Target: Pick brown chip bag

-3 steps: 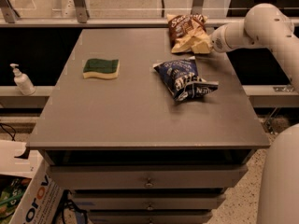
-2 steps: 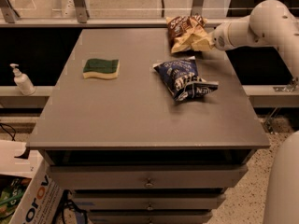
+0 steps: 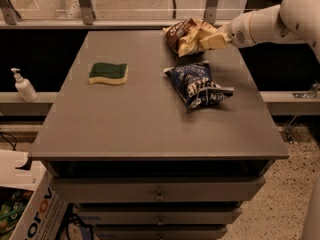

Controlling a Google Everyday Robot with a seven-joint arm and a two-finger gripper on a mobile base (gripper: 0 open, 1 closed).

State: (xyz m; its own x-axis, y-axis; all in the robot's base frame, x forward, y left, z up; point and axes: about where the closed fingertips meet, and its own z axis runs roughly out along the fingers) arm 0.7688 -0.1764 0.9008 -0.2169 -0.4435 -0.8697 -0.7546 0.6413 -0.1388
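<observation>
1. The jaws of the gripper (image 3: 209, 40) are pressed onto the right edge of the brown chip bag (image 3: 183, 33), pinching its tan-yellow part. No open gap shows between them.
2. The arm (image 3: 265, 21) enters from the upper right corner of the view. Its white forearm runs nearly level and slopes slightly down to the left, and it ends at the tan jaws over the far right part of the surface (image 3: 140, 119).
3. The brown chip bag lies directly left of the jaws and touches them. Its dark brown top with white lettering points away from the jaws, and its tan-yellow half faces them. The bag is crumpled. Whether its underside rests on the surface cannot be determined.
4. The dark blue bag (image 3: 197, 84) lies on the surface just nearer the camera than the jaws, close to the brown chip bag but apart from it.
5. The green and yellow sponge (image 3: 108, 73) lies flat, well to the left of the jaws.
6. A pump bottle (image 3: 22, 85) stands on a ledge beyond the left edge of the surface, far left of the jaws.
7. Drawers (image 3: 159, 189) sit below the near edge of the surface.
</observation>
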